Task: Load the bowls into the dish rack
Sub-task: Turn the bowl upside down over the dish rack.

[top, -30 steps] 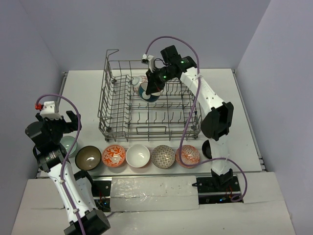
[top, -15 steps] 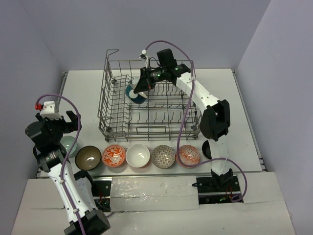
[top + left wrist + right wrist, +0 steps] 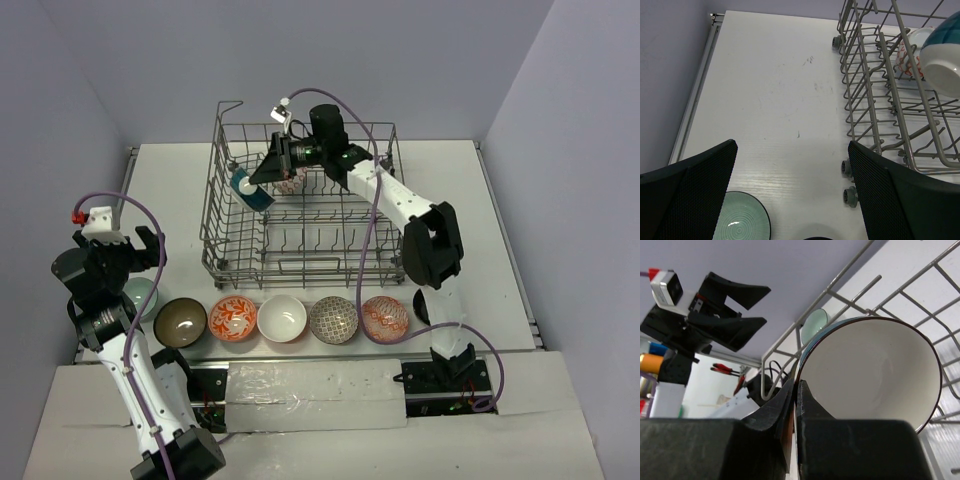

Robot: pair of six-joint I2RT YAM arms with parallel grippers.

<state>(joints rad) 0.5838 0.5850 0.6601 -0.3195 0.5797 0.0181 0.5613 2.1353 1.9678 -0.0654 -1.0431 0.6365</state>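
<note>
Jaws of the right gripper [image 3: 796, 390] nip the teal bowl [image 3: 250, 190] inside the dish rack [image 3: 213, 215] — seat it, release; left gripper [image 3: 792, 147] gapes.

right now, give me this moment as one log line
right fingers: shut on teal bowl rim, inside dish rack | left fingers: open, near pale green bowl

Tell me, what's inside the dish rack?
The right gripper holds a teal bowl, tipped on its side, within the rack. Behind it is a red-patterned bowl, mostly hidden by the gripper and the teal bowl, so how it rests can't be seen.
</note>
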